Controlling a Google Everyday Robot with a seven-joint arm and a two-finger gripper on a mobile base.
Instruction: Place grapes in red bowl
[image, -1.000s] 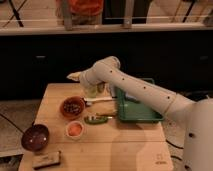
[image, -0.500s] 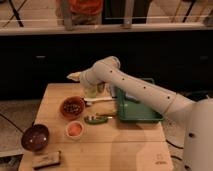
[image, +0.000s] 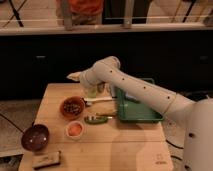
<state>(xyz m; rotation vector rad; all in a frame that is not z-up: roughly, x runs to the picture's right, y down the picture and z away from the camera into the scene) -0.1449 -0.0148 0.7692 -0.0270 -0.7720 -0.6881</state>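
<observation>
My hand (image: 93, 88) hangs at the far edge of the wooden surface (image: 125, 150), over a pale green clump (image: 92, 93) I take for grapes. Whether it grips, I cannot tell. I'd lift clear, then lower gently over the round red bowl (image: 62, 109) nearby.

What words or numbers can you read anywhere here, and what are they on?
No words or numbers can be read anywhere.
Small mark on the table's front right corner: too blurred to read.
The robot's jaws hang over the back of the table, beside the green tray; no writing shows on them.
</observation>
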